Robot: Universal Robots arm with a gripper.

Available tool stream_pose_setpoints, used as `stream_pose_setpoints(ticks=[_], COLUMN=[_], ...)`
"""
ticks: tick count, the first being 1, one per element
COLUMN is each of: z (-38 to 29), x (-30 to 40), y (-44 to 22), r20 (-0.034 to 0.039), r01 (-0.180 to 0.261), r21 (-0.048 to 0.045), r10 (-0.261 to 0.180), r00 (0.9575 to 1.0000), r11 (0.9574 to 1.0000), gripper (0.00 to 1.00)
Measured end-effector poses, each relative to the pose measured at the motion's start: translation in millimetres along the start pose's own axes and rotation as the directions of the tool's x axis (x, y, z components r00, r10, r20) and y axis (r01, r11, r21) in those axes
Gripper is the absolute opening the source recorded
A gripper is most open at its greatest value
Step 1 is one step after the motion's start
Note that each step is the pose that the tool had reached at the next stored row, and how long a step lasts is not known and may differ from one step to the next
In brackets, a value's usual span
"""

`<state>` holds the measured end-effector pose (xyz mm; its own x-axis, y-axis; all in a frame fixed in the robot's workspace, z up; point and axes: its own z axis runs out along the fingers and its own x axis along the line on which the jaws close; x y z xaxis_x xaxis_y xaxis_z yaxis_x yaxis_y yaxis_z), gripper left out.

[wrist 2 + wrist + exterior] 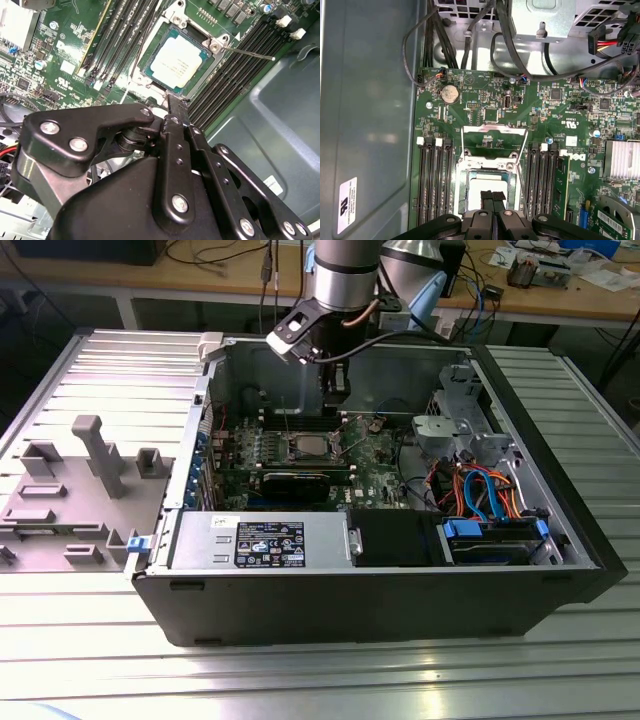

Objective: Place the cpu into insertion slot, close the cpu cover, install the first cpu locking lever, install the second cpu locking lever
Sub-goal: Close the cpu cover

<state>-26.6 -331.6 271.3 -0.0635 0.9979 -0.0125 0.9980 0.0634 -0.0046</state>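
Note:
The cpu point(179, 62), a pale silver square with a green border, lies flat in the insertion slot point(150, 80) on the green board. In the first wrist view the cpu point(479, 186) is partly hidden behind my fingertips point(487, 196). The cpu cover point(494, 131), a silvery frame with a cut-out centre, is swung open and lies beyond the slot. A thin locking lever point(250, 53) sticks out beside the slot. My gripper point(177, 102) hangs just above the slot's edge, fingers shut with nothing between them. In the exterior view the gripper point(335, 392) is over the board behind the cpu point(305, 447).
Rows of black memory slots point(434, 182) flank the socket on both sides. A long black expansion card point(305, 482) lies in front of it. Drive cages and bundled cables point(480, 490) fill the exterior view's right. The case walls point(200, 440) enclose the board; a grey fixture tray point(70, 490) lies outside.

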Motion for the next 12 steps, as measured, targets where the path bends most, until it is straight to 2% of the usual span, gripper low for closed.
stream_pose_setpoints(ticks=[6, 12], z=[0.0, 0.0], x=[-0.1, -0.3], y=[1.1, 4.8], r20=[0.0002, 0.0002], r01=[0.0, 0.0], r21=[0.0, 0.0], r10=[0.0, 0.0], r00=[1.0, 1.0], r11=[1.0, 1.0], gripper=[0.11, 0.11])
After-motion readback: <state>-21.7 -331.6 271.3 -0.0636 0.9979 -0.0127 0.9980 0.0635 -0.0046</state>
